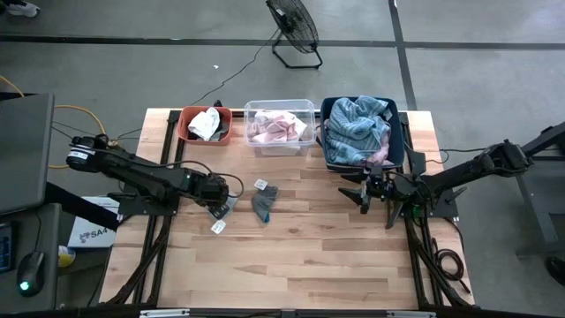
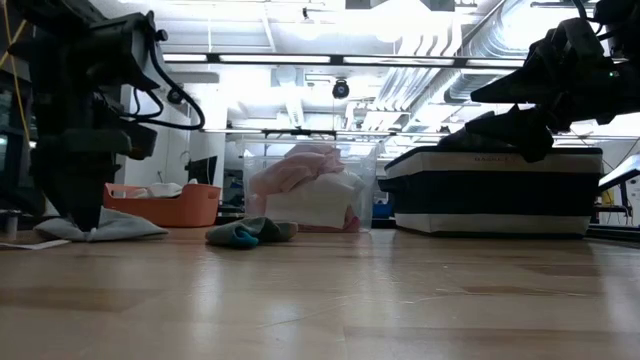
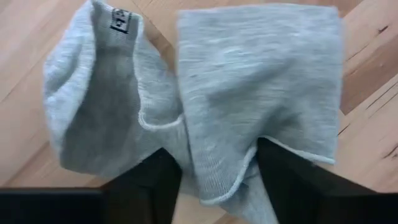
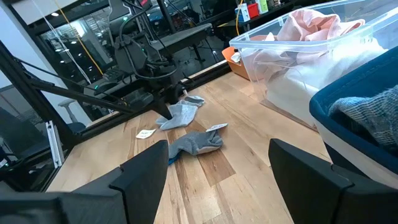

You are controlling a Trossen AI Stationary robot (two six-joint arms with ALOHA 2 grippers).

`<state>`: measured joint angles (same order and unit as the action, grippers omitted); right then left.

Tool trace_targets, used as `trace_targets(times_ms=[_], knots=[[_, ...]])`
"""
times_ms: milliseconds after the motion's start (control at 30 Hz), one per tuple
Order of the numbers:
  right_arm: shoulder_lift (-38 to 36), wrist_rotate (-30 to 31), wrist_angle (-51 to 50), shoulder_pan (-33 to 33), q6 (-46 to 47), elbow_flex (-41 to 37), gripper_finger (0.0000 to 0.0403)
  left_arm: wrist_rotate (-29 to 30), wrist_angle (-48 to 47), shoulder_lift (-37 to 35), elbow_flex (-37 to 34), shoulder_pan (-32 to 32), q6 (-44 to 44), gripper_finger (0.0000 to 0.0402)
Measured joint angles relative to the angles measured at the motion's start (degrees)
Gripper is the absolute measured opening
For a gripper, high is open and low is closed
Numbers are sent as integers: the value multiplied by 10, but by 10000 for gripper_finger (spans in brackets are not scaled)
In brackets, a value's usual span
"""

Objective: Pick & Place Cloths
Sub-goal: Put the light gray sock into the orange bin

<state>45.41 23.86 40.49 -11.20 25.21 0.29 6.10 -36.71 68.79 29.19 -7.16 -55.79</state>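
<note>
The left gripper is down on a light grey cloth on the table, its fingers spread, with a fold of the fabric between them (the left wrist view alone shows this, and a small black label on the cloth). Just right of it lies a darker grey cloth with a white tag. Far across the table stand three bins: orange, clear with pink cloths, and dark blue with a blue-striped cloth. The right gripper hangs with fingers apart, holding nothing, just near of the blue bin. The low view shows it well above the tabletop.
</note>
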Motion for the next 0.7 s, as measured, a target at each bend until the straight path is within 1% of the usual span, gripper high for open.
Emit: trace_targets(times_ms=[133,267,300,433,533,700], knots=[[0,0,0,0,0,0,270,6,2,0,-1,0,9,120],[0,0,0,0,0,0,270,20,2,0,-1,0,48,25],[0,0,0,0,0,0,270,28,3,0,-1,0,58,16],[0,0,0,0,0,0,270,64,17,1,-2,0,135,13],[0,0,0,0,0,0,270,111,43,-6,-3,-7,196,6],[0,0,0,0,0,0,270,174,120,-39,-3,-39,327,4]])
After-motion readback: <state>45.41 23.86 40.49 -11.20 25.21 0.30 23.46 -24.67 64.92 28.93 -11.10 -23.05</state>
